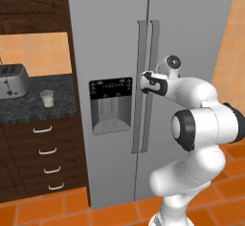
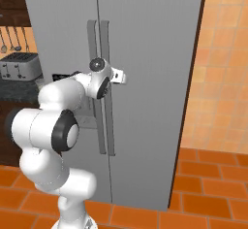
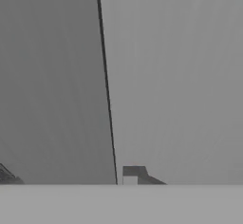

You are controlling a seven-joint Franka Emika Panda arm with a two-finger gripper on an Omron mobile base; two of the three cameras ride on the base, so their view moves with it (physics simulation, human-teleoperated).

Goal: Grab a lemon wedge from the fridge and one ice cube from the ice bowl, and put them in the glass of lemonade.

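Lemon wedge is presumably inside the tall grey two-door fridge (image 1: 115, 38), which is shut tight, so it can't be seen and the robot has to get a door open first.

Going left to right in the left base view: a silver toaster (image 1: 12, 81) sits on the dark speckled countertop (image 1: 28, 107), and the small clear glass of pale lemonade (image 1: 47, 98) stands just beside it near the counter edge, handy for later drops. Then comes the black dispenser panel (image 1: 110, 104) on the left door, then the pair of long vertical grey handles (image 1: 146, 86) at the door seam.

The two-finger gripper (image 1: 143, 82) is right at those handles, about mid height, with the white arm reaching in from the right. Looks like it's clamped on the right door's handle, though the fingers themselves are mostly hidden, so that's a guess. The ice bowl and ice cube aren't anywhere to point at.
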